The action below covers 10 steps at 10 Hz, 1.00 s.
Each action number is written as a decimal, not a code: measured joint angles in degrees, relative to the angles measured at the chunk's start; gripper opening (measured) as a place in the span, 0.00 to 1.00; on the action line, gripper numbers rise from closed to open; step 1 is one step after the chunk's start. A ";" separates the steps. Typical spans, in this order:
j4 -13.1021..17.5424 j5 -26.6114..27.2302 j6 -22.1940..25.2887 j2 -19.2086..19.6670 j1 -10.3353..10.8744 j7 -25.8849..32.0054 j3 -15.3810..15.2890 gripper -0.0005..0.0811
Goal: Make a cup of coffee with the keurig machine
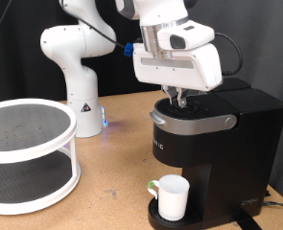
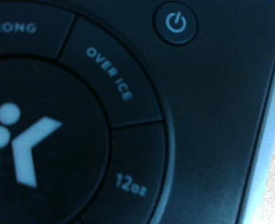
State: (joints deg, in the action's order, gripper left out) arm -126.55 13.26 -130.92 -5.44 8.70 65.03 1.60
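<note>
Two views logged, exterior and wrist. Scanning exterior left to right: white two-tier round rack [image 1: 26, 158] at 9 o'clock on wooden table [image 1: 112, 182], both shelves showing nothing on them; robot base [image 1: 74, 81] just beyond at 10 o'clock with small blue light low on its side; gripper [image 1: 182, 96] near centre, at about 1 o'clock, pointing straight down onto top panel of keurig machine [image 1: 213, 144], fingertips at or just above lid surface, contact not resolvable. Jaws look drawn close together with nothing between them, though too small to confirm; cannot tell for certain. Machine lid down, silver-grey handle band level. Cup [image 1: 173, 196] at 6 o'clock, upright on drip base directly beneath brew head, greenish handle toward 9 o'clock; contents not visible. No pod seen anywhere outside machine; whether one sits inside, hidden. Wrist view: filled by black control panel at very close range, blurred; large round brew button [image 2: 25, 149] with pale logo at 9 o'clock, "OVER ICE" segment [image 2: 109, 70] at 12 o'clock, "12oz" segment [image 2: 132, 185] at 5 o'clock, power symbol [image 2: 177, 22] at 1 o'clock; no fingers in shot, no lights evidently lit. Judgement on progress: cup placement done, lid closing apparently done, button-pressing stage in hand; no coffee flow visible, so brewing not evidently started.
</note>
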 joint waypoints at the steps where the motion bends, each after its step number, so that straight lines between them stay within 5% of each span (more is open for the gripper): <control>1: -0.15 0.95 -0.01 0.01 0.04 0.66 -0.04 0.01; 10: -0.79 2.13 0.04 0.50 0.24 1.58 -0.93 0.01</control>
State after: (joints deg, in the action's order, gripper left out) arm -127.34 15.39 -130.87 -4.94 8.93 66.61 0.67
